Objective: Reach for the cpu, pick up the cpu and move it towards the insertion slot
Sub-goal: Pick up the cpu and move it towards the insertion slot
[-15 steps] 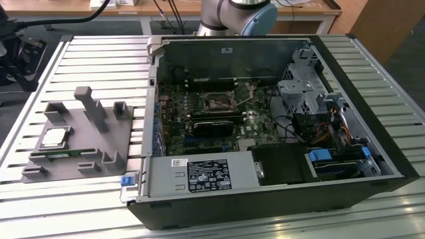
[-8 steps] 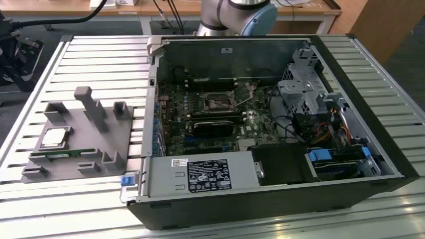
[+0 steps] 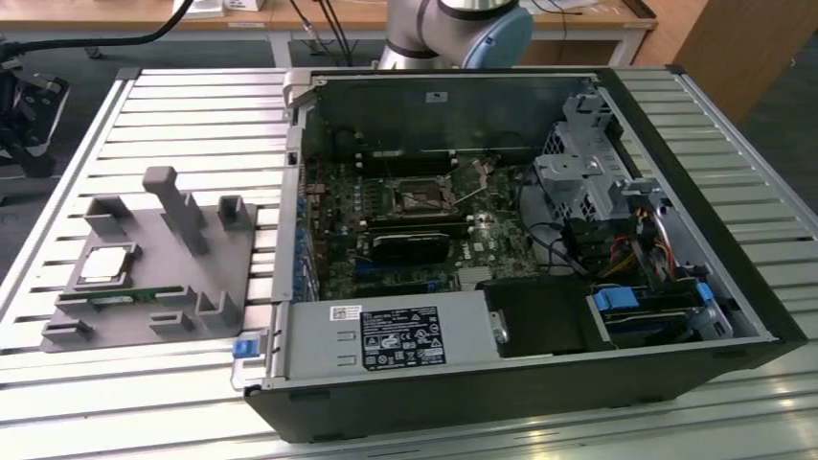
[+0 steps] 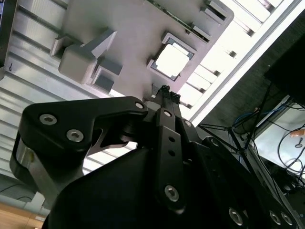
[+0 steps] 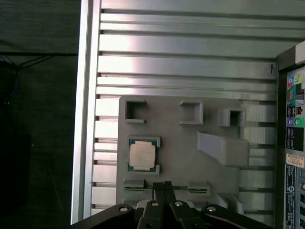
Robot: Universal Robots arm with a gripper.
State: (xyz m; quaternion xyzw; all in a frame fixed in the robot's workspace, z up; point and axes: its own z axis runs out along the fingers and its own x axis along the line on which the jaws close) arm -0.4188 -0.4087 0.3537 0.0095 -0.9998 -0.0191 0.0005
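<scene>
The cpu [image 3: 105, 265] lies flat, silver top up, in a shallow square recess of a grey fixture plate [image 3: 153, 276] on the slotted aluminium worktop [image 3: 192, 115], toward the exterior view's left and well apart from the open computer case [image 3: 447, 398]. A thin green memory stick [image 3: 118, 297] lies in a groove of the same plate, just beside the cpu. The insertion slot [image 3: 420, 199], a dark square socket with a silver frame, sits on the motherboard inside the case, with a black rectangular block just beside it. The base of the robot arm [image 3: 461, 29] stands behind the case. In the first wrist view the black jaws are clenched together with nothing between them. Their tips overlap the memory stick [image 5: 133, 187] at the plate's edge, and the cpu [image 5: 142, 155] lies just beyond them, untouched. The second wrist view shows the same closed tips in front of the plate [image 4: 128, 28], near the cpu [image 4: 171, 62] in its recess. How high they hang above it cannot be told.
</scene>
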